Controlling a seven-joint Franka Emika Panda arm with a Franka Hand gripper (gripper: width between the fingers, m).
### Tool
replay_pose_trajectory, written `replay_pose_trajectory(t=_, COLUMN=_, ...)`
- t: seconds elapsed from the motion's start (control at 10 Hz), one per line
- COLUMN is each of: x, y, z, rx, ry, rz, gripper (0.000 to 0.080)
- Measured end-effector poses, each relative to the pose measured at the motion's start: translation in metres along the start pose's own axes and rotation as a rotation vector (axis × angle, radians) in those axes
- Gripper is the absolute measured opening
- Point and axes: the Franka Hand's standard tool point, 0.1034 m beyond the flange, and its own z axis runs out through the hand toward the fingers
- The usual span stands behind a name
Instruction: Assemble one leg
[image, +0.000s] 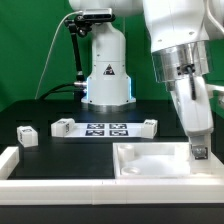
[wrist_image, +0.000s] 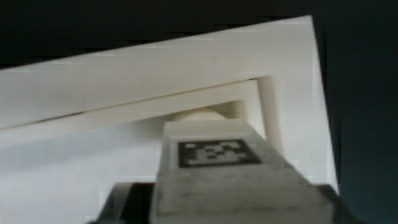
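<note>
My gripper is shut on a leg, a long white block with a black-and-white tag near its lower end. It holds the leg upright over the corner of the large white square panel on the exterior view's right. In the wrist view the held leg runs out from the gripper, and its far end sits at the panel's raised inner corner. I cannot tell whether it touches. A dark finger shows beside the leg.
Three loose legs lie on the table behind the panel: one at the exterior view's left, one and one at either end of the marker board. A white L-shaped border runs along the front left. The robot base stands at the back.
</note>
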Motion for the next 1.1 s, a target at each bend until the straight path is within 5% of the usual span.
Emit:
replay_pose_trajectory(t=0.2, x=-0.0018, y=0.0015, z=0.0011, rx=0.003, ry=-0.008, rz=0.288, gripper=0.0291)
replay_pose_trajectory(t=0.6, x=-0.0037, y=0.0043, z=0.003, rx=0.004, ry=-0.039, rz=0.356, gripper=0.029)
replay_pose_trajectory(t=0.7, x=-0.0038, y=0.0044, z=0.0031, rx=0.005, ry=-0.038, rz=0.327, gripper=0.0371)
replay_pose_trajectory(t=0.8, x=-0.0036, y=0.0045, z=0.003, rx=-0.002, ry=-0.038, rz=0.284, gripper=0.0551)
replay_pose_trajectory(t=1.1, x=-0.0054, y=0.0053, z=0.001, rx=-0.051, ry=-0.014, rz=-0.065, gripper=0.0644)
